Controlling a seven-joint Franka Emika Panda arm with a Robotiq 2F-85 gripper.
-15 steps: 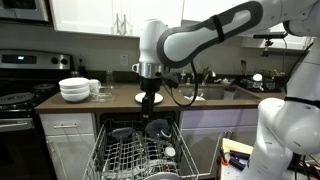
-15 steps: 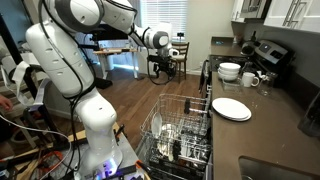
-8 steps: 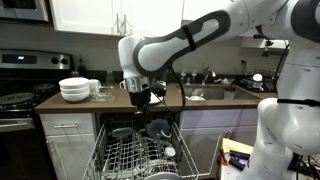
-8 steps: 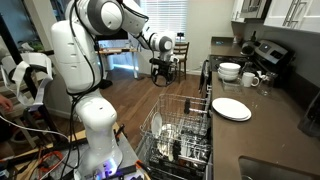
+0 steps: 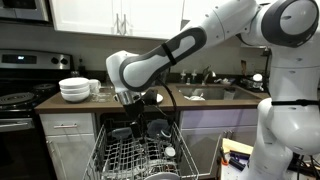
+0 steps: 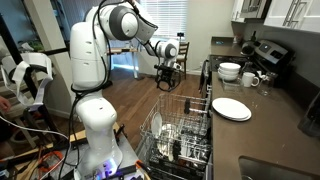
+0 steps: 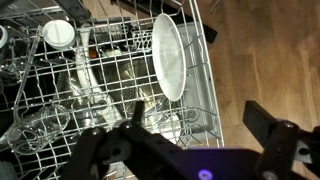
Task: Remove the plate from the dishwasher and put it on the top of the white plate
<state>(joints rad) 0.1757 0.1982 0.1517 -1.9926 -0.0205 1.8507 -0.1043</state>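
While the arm reaches over the open dishwasher (image 5: 140, 150) in an exterior view, the hand (image 5: 125, 101) hangs above its rack. In an exterior view, the white plate (image 6: 231, 108) lies flat on the worktop (image 6: 270, 135). From the wrist, the fingers (image 7: 105, 150) stand wide apart and empty over a racked plate (image 7: 167, 55) standing on edge.

White upper cabs (image 5: 110, 15), dark counter (image 6: 282, 130), black stove (image 5: 18, 98), wood floor (image 7: 270, 50), bright window (image 6: 176, 14) w/ blinds.

A home kitchen: black stove (image 5: 15, 100), white cabinets (image 5: 100, 15), loaded dishwasher (image 5: 140, 155).
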